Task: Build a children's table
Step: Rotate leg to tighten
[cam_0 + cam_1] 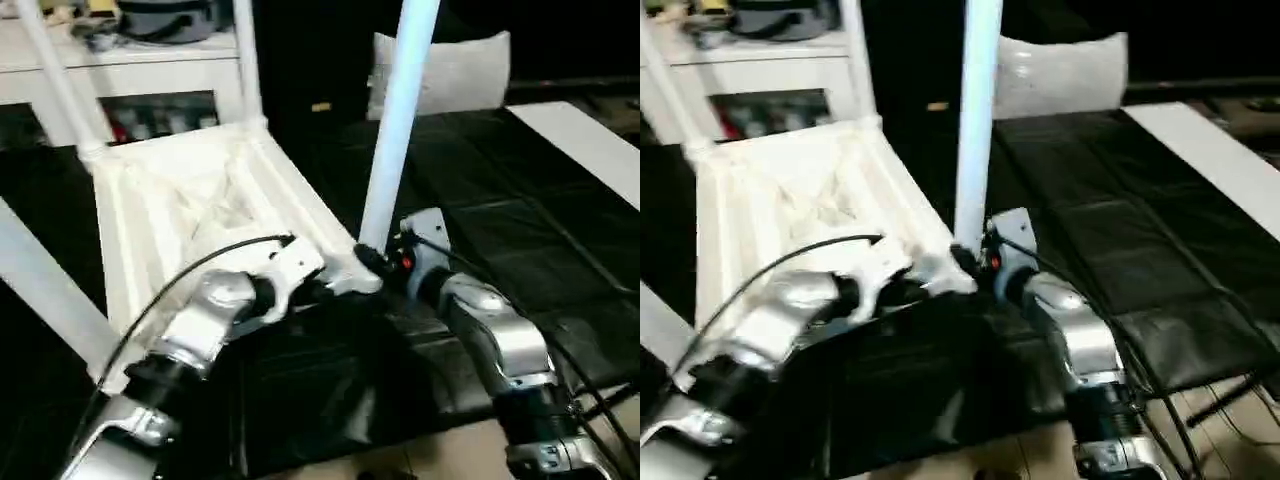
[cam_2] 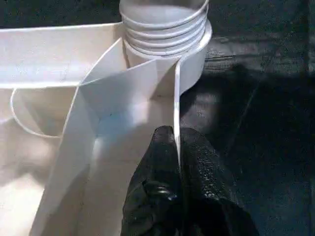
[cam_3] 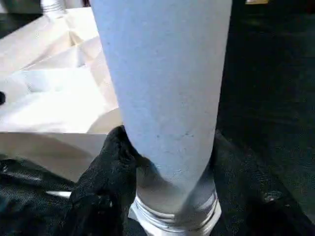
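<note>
White plastic tabletop (image 1: 190, 200) lies ribs-up on the black mat (image 1: 520, 250); we read no writing. Our left gripper (image 2: 176, 147) pinches its rim wall; our right gripper (image 1: 372, 262) clasps the upright leg (image 1: 398, 120) at the near corner socket (image 2: 192, 54).

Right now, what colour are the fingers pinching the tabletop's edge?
Black; the left gripper fingers show best in the left wrist view.

My head views are dim and soft with motion blur, and the white tabletop (image 1: 190, 200) blows out against the black mat (image 1: 500, 230). On my right wrist view the leg (image 3: 162, 73) looks bluish and unfocused up close.
</note>
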